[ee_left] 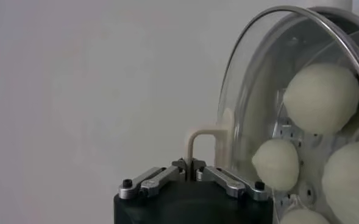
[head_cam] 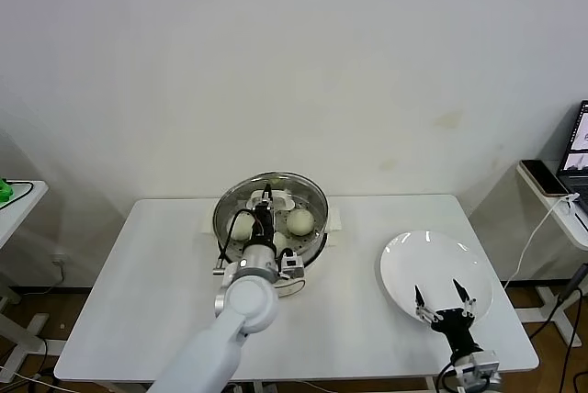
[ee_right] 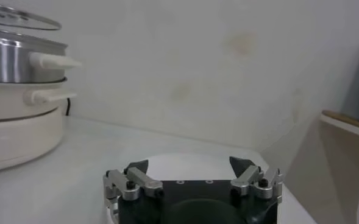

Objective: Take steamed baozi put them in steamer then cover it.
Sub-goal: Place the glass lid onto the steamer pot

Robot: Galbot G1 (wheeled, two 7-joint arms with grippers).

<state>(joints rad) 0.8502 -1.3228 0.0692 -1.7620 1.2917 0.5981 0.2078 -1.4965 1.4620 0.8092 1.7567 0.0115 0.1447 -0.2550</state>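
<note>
Head view: shiny steamer (head_cam: 312, 228) at bench (head_cam: 138, 301) back edge, glass lid (head_cam: 230, 205) over it, cream baozi (head_cam: 300, 220) inside; white plate (head_cam: 404, 274) near right edge.
Left wrist: left end effector (ee_left: 189, 165) clamped on lid handle (ee_left: 197, 137).
Right wrist: right end effector (ee_right: 191, 167) spread wide, holding nothing, over plate.

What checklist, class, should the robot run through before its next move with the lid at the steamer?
1. Baozi in the steamer: ok; four show through the glass in the left wrist view.
2. Left gripper fingers shut on the lid handle: ok.
3. Lid seated flat on the steamer: cannot tell.
4. Plate empty: ok.
5. Right gripper open above the plate, away from the steamer: ok.
</note>
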